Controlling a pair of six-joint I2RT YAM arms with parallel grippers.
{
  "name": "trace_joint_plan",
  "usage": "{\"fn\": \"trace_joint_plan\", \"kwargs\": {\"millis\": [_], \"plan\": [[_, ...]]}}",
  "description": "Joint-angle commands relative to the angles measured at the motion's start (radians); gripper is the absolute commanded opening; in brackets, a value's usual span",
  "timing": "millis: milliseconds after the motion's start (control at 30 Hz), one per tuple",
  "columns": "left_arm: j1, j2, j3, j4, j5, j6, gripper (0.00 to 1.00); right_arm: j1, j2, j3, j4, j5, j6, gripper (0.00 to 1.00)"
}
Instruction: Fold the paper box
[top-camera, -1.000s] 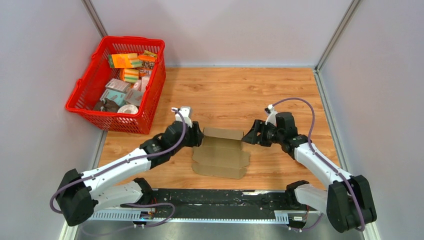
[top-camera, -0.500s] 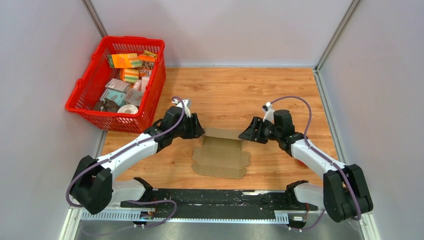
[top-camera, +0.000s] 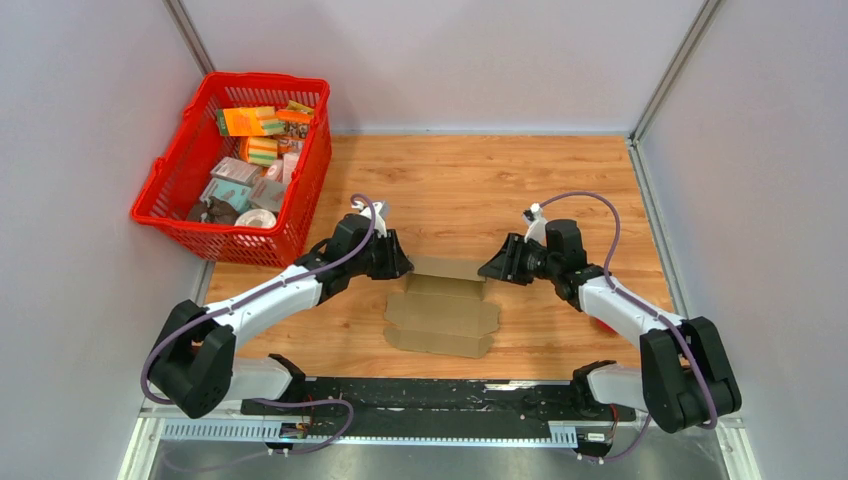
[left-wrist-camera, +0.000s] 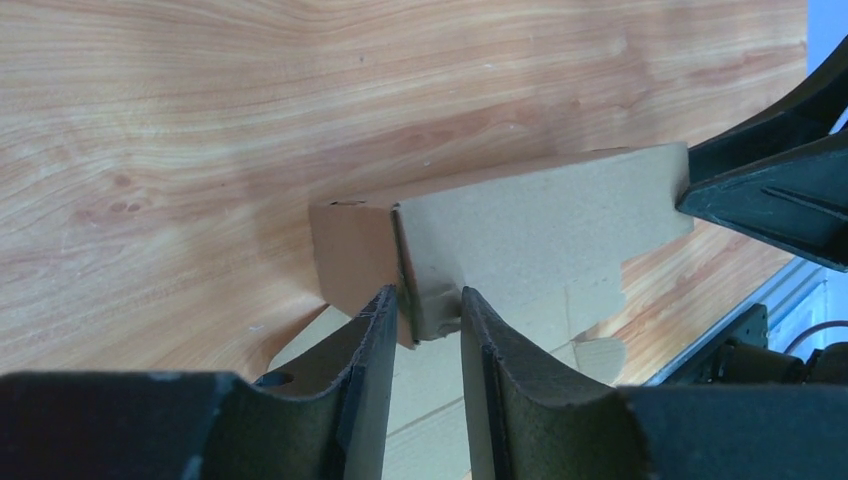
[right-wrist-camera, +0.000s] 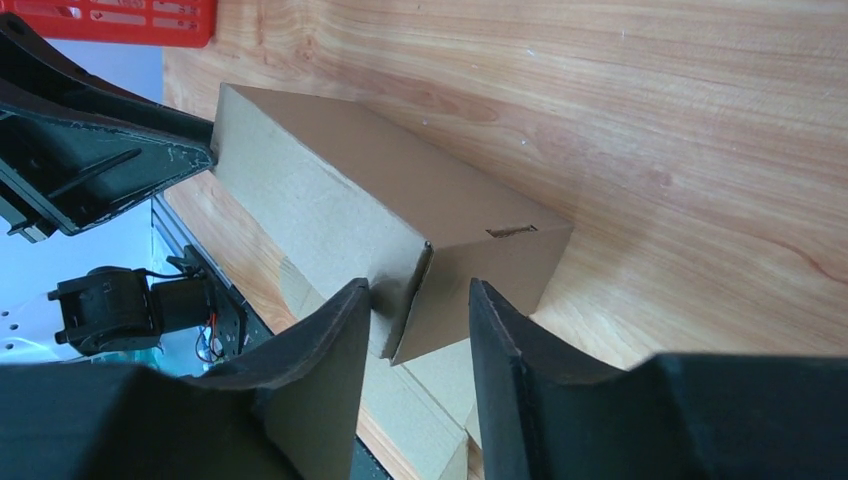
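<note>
Box (top-camera: 442, 310) lies between the grippers: left gripper (left-wrist-camera: 428, 300) is closing around the left corner of its raised far wall, right gripper (right-wrist-camera: 420, 295) straddles the right corner, jaws open.

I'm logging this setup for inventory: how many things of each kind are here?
Grippers: 2 (left gripper, right gripper)
Paper box: 1
Red basket: 1
Packets in the basket: too jumbled to count
Total: 4, packets aside
</note>
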Motion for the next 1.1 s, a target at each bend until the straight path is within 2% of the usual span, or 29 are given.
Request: {"fn": "trace_joint_plan", "kwargs": {"millis": [0, 167, 333, 367, 433, 467, 500, 533, 567, 600, 667, 733, 800, 900, 1000, 1033, 1067], "plan": [[0.006, 0.011, -0.021, 0.028, -0.023, -0.004, 0.36, -0.007, 0.033, -0.014, 0.069, -0.011, 0.000, 0.41], [0.006, 0.011, -0.063, 0.050, -0.028, -0.018, 0.27, -0.007, 0.061, -0.031, 0.085, -0.005, -0.009, 0.28], [0.006, 0.017, -0.080, 0.057, -0.017, -0.017, 0.19, -0.006, 0.046, -0.036, 0.060, 0.010, -0.024, 0.24], [0.006, 0.005, -0.081, 0.057, -0.014, -0.015, 0.19, -0.007, 0.037, -0.027, 0.028, 0.012, -0.026, 0.27], [0.006, -0.018, -0.066, 0.044, -0.008, 0.000, 0.27, -0.007, -0.006, 0.007, -0.016, 0.022, -0.035, 0.39], [0.006, -0.047, -0.058, 0.028, -0.011, 0.009, 0.32, -0.009, -0.028, 0.019, -0.109, 0.030, -0.041, 0.51], [0.006, -0.064, -0.042, -0.005, -0.014, 0.018, 0.41, -0.007, -0.049, 0.032, -0.151, 0.044, -0.047, 0.57], [0.006, -0.086, -0.032, -0.028, -0.019, 0.041, 0.43, -0.007, -0.077, 0.047, -0.196, 0.094, -0.052, 0.64], [0.006, -0.131, -0.025, -0.051, -0.037, 0.054, 0.46, -0.007, -0.122, 0.075, -0.293, 0.132, -0.064, 0.76], [0.006, -0.158, -0.014, -0.099, -0.045, 0.064, 0.50, -0.007, -0.147, 0.090, -0.346, 0.172, -0.069, 0.82], [0.006, -0.239, -0.008, -0.146, -0.066, 0.092, 0.51, -0.007, -0.184, 0.122, -0.477, 0.284, -0.085, 0.90], [0.005, -0.293, -0.011, -0.202, -0.066, 0.110, 0.51, -0.007, -0.216, 0.135, -0.553, 0.358, -0.078, 0.91], [0.005, -0.365, -0.027, -0.222, -0.025, 0.120, 0.50, -0.006, -0.221, 0.127, -0.641, 0.366, -0.046, 0.91], [-0.020, -0.422, -0.055, -0.211, 0.064, 0.140, 0.49, 0.013, -0.215, 0.055, -0.659, 0.224, 0.011, 0.85], [-0.180, -0.417, -0.028, -0.248, -0.023, 0.196, 0.50, 0.170, -0.250, 0.006, -0.638, 0.234, 0.120, 0.82], [-0.290, -0.408, -0.018, -0.252, -0.061, 0.221, 0.50, 0.251, -0.287, -0.034, -0.621, 0.271, 0.157, 0.79], [-0.340, -0.388, -0.015, -0.246, -0.139, 0.229, 0.50, 0.286, -0.310, -0.063, -0.574, 0.291, 0.192, 0.74]]}}
